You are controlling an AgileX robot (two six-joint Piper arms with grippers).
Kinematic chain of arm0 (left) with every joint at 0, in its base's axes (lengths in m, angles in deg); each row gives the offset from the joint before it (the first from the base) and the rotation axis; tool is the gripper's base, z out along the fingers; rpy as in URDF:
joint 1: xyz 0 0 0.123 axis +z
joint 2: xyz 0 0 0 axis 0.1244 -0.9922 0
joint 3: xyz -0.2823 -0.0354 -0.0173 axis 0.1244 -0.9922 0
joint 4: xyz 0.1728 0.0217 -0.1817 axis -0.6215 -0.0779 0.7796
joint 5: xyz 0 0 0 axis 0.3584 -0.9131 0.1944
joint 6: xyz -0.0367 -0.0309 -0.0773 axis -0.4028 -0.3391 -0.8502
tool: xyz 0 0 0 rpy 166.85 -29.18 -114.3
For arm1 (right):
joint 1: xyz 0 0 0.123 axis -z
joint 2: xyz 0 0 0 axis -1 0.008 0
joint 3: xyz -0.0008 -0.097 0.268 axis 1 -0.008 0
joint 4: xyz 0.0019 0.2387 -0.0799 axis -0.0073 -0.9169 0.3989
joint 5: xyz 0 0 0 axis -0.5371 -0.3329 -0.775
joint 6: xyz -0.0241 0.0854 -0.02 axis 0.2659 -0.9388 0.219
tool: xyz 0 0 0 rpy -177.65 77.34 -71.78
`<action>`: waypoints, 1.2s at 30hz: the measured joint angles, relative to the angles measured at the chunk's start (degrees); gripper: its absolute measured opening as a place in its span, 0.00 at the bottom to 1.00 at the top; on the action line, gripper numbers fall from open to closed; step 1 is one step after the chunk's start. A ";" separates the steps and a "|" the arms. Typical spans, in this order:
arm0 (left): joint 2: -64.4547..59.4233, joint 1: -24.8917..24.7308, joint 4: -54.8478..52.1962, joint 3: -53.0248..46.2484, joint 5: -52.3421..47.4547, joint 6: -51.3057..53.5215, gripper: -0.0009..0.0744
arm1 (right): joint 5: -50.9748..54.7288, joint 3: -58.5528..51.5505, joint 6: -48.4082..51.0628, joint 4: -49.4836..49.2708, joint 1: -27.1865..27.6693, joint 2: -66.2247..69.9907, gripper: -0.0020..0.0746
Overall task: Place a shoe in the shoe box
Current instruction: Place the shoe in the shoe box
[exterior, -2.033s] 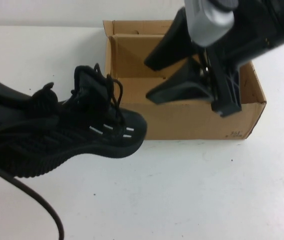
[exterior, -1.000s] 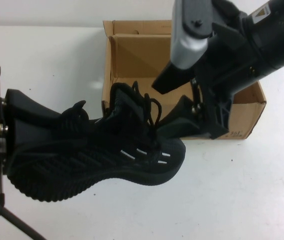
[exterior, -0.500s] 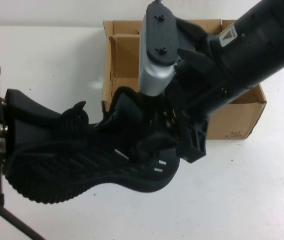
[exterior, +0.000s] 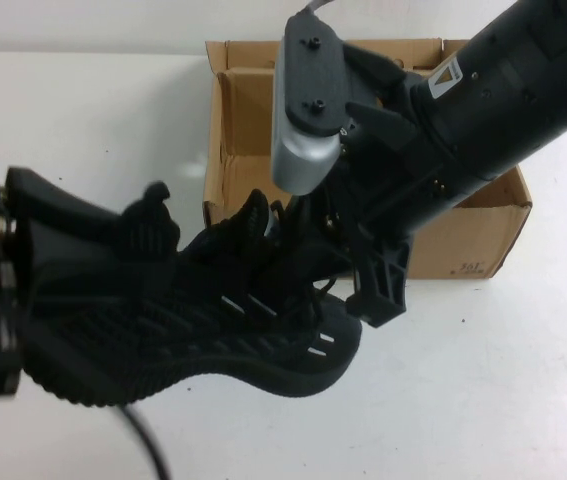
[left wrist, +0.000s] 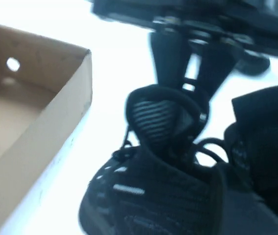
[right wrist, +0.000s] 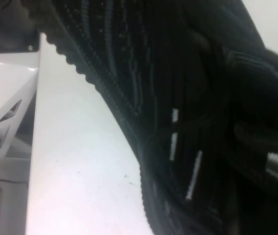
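The black shoe (exterior: pixel 213 340) hangs above the table in front of the box, side turned toward the high camera and toe to the right. My left gripper (exterior: pixel 83 240) is starting to open at its heel end at the left. My right gripper (exterior: pixel 338 275) reaches down from the upper right, and its fingers (left wrist: pixel 165 58) close on the laced upper beside the tongue (left wrist: pixel 153 112). The brown cardboard shoe box (exterior: pixel 463 240) stands open behind them. It also shows in the left wrist view (left wrist: pixel 40 122). The right wrist view is filled by the shoe's side (right wrist: pixel 188 98) and its white marks.
The white table (exterior: pixel 483 400) lies bare in front and to the right. The right arm's grey-capped wrist (exterior: pixel 308 110) hangs over the box's left part. A round hole (left wrist: pixel 12 64) shows in the box's end wall. A black cable (exterior: pixel 148 450) trails off the front edge.
The left gripper carried the shoe up and to the right, in front of the box. The right gripper came down from over the box and closed on the shoe's upper.
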 joint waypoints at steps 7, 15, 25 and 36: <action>0.12 -0.04 -6.40 0.04 5.92 -9.44 0.48 | 0.00 -0.13 -4.76 3.02 0.00 0.12 0.04; 0.12 -0.04 -6.28 0.04 4.45 -5.85 0.68 | 0.23 -0.13 -6.89 5.02 -0.08 0.12 0.04; 0.12 -0.04 -6.20 0.04 8.83 -5.52 0.90 | 0.45 -0.13 -12.15 11.78 -0.21 0.75 0.04; 0.12 -0.04 -14.77 0.04 11.09 -6.89 0.90 | 1.10 10.74 -13.72 16.42 9.42 9.93 0.04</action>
